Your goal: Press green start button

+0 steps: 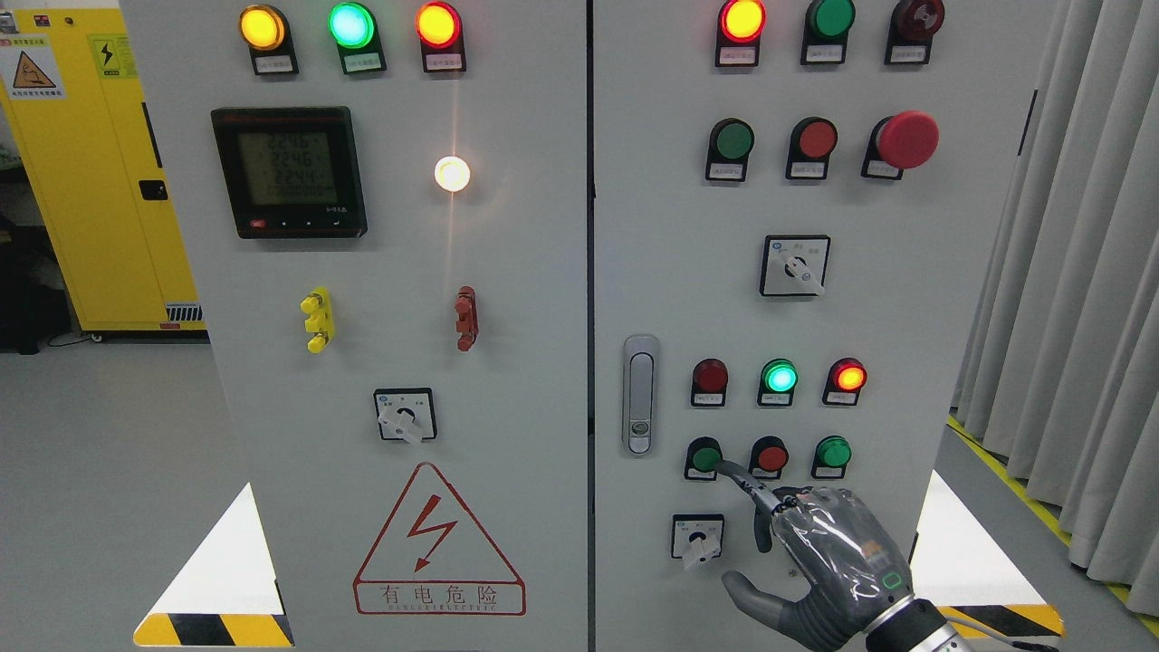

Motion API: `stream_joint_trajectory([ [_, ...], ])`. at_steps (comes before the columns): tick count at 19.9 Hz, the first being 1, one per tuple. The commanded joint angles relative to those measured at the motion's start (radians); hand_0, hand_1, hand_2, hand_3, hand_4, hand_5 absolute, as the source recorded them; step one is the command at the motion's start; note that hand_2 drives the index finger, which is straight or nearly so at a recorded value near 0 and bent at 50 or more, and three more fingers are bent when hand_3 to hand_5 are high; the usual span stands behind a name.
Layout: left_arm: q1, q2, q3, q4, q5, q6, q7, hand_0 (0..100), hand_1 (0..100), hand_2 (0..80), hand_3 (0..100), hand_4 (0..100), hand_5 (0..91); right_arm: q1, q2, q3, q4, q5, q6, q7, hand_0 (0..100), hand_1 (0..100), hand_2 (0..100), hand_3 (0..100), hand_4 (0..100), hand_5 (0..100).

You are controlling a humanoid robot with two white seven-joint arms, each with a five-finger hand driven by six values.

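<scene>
The green button [704, 456] sits at the lower centre-right of the frame, leftmost in a row of three on the right cabinet door [960, 299], with a red button [771, 455] and a second green button [832, 452] to its right.

The left door [534, 299] fills the left and centre of the frame. It carries a meter [290, 172] at upper left, a lit white lamp [452, 174] beside it, and a red-outlined warning triangle [439, 541] at the bottom.

A yellow cabinet [81, 181] stands at the far left edge. Grey curtains [1077, 272] hang at the far right.

The right hand [828, 566] enters from the lower right corner. Its index finger [744, 480] extends up and left, with the tip touching the lower right edge of the green button. The other fingers are curled and grasp nothing; the thumb [756, 600] points left below them.

Above the button row, three lamps stand in line: dark red [710, 375], lit green [779, 376], and lit red [849, 375]. A door handle [640, 394] is just left of them. A rotary switch [697, 536] lies below the green button, left of the hand.
</scene>
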Motion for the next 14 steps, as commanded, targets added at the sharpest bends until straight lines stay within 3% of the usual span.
stream_joint_trajectory([
  [1, -0.017, 0.0, 0.0, -0.028, 0.0, 0.001, 0.0, 12, 56, 0.0, 0, 0, 0.0, -0.004, -0.001, 0.04, 0.003, 0.003, 0.014, -0.002, 34, 69, 0, 74, 74, 68],
  [14, -0.017, 0.0, 0.0, -0.028, 0.0, 0.001, 0.0, 12, 56, 0.0, 0, 0, 0.0, -0.019, 0.0, 0.06, 0.055, 0.005, 0.046, -0.002, 34, 69, 0, 74, 75, 68],
])
